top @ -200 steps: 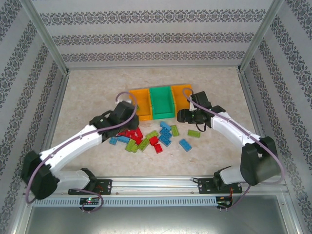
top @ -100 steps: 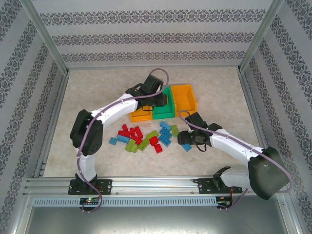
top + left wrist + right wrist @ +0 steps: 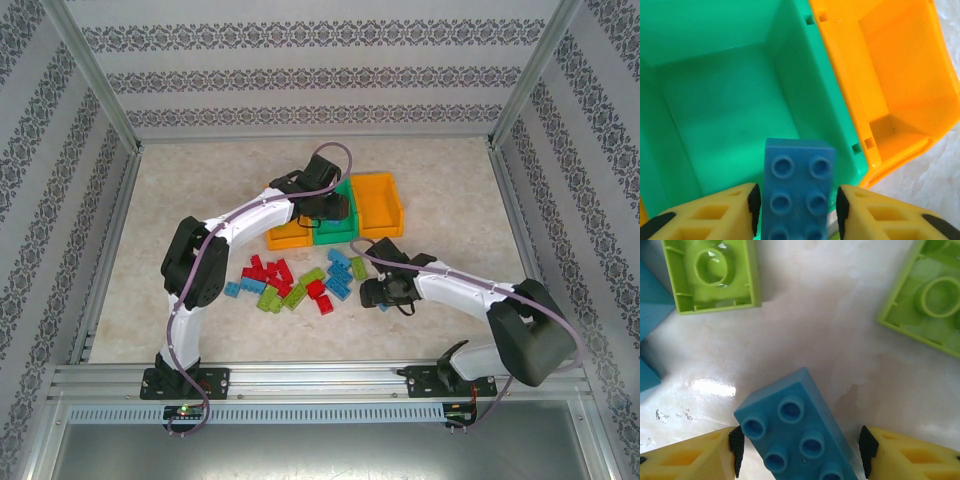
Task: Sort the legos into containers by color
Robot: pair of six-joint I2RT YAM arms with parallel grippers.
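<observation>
The legos lie mostly in a loose heap of red, blue and lime green bricks on the table, just in front of the row of three bins and between the two arms.

The left gripper hangs over the green bin, the middle one of the row. A blue brick sits between its yellow fingers, studs facing the wrist camera. The jaws stand slightly wider than the brick, with a thin gap showing along its right side, so they are parted rather than squeezing it. Below the brick the floor of the green bin is bare. Beside it is the right orange bin, and past that bin's corner a strip of pale table shows. From above, the left arm reaches forward and across from its base, and the left gripper is over the bins, hiding much of the left orange bin and the green bin.

The right gripper is low over the table with its jaws apart, straddling another blue brick that lies studs up and turned at an angle. The left pad is at the brick's corner, while the right pad stands clear of it. Ahead of the fingers lie two lime green bricks, both upside down, and more blue bricks lie at the left edge. From above, the right gripper sits at the right end of the heap, near the front of the right orange bin.
</observation>
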